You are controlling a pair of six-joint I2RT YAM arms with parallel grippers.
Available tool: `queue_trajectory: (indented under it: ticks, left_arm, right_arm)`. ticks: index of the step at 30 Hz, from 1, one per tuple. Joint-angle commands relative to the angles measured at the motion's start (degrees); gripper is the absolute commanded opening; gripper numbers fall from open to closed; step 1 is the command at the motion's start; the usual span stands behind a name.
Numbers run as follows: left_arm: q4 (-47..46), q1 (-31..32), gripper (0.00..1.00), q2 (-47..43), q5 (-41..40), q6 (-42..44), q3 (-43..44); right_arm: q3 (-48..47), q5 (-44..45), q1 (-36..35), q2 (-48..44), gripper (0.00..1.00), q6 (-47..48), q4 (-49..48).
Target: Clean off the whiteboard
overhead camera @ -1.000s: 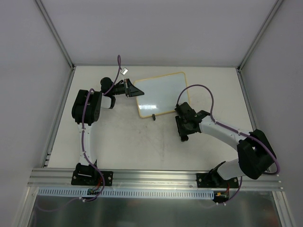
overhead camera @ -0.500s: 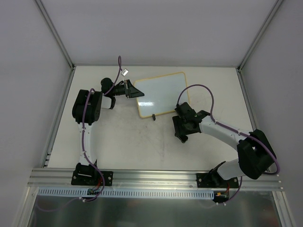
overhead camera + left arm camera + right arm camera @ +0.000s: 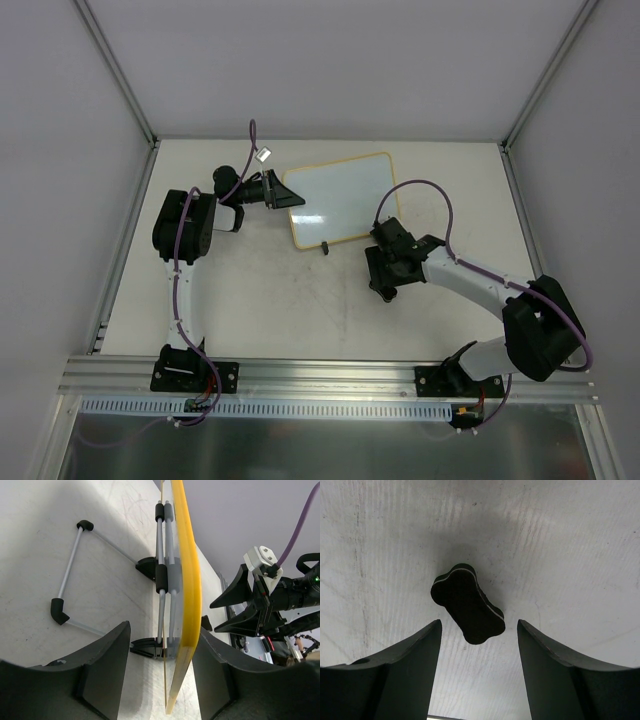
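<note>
The whiteboard (image 3: 340,195), white with a cream-yellow rim, lies at the back middle of the table, one black clip foot (image 3: 325,247) at its near edge. My left gripper (image 3: 283,190) is at its left edge. In the left wrist view the yellow rim (image 3: 187,580) runs edge-on between my left gripper (image 3: 162,627) fingers; one finger is against it and a gap shows on the other side. The black bone-shaped eraser (image 3: 467,611) lies on the table just ahead of my open right gripper (image 3: 479,625), between its fingertips. In the top view my right gripper (image 3: 385,272) partly hides it.
A wire stand (image 3: 70,580) with black end caps lies on the table under the board. Metal frame rails (image 3: 125,250) run along the table's left and right sides, with white walls behind. A purple cable (image 3: 440,205) loops over the right arm.
My right gripper has shifted slightly left and toward the board. The left arm and the whiteboard have not moved.
</note>
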State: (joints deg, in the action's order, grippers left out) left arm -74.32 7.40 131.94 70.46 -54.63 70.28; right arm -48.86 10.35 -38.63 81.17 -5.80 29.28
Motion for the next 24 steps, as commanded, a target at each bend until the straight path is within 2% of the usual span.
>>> queue_trajectory:
  ticks: [1,8,11,15,17,19,24]
  left_arm:
    - [-22.0,-0.6,0.51,-0.5,0.7,2.0,-0.8]
    - [-22.0,-0.8,0.58,-0.5,0.9,1.9,-0.5]
    - [-22.0,-0.8,0.65,-0.5,1.0,2.0,-0.7]
    - [-22.0,-0.8,0.81,-0.7,0.8,2.2,-0.8]
    - [-22.0,-0.9,0.95,-0.8,0.7,2.3,-1.0]
    - [-22.0,-0.9,0.99,-0.9,0.7,2.6,-1.3]
    - [-22.0,-0.9,0.99,-1.8,0.6,3.0,-2.0]
  right_arm:
    - [-0.1,1.2,-0.3,-1.7,0.65,-0.3,-0.3]
    - [-0.2,0.8,-0.4,-2.1,0.65,0.3,-0.8]
    - [0.1,1.1,-0.4,-2.4,0.65,0.4,-1.0]
    - [0.5,1.1,-0.4,-3.3,0.65,0.5,-1.2]
    - [0.7,0.8,-0.3,-3.8,0.65,0.4,-1.3]
    - [0.8,0.8,-0.4,-4.4,0.66,0.4,-1.3]
    - [1.2,1.0,-0.4,-5.4,0.65,0.3,-1.4]
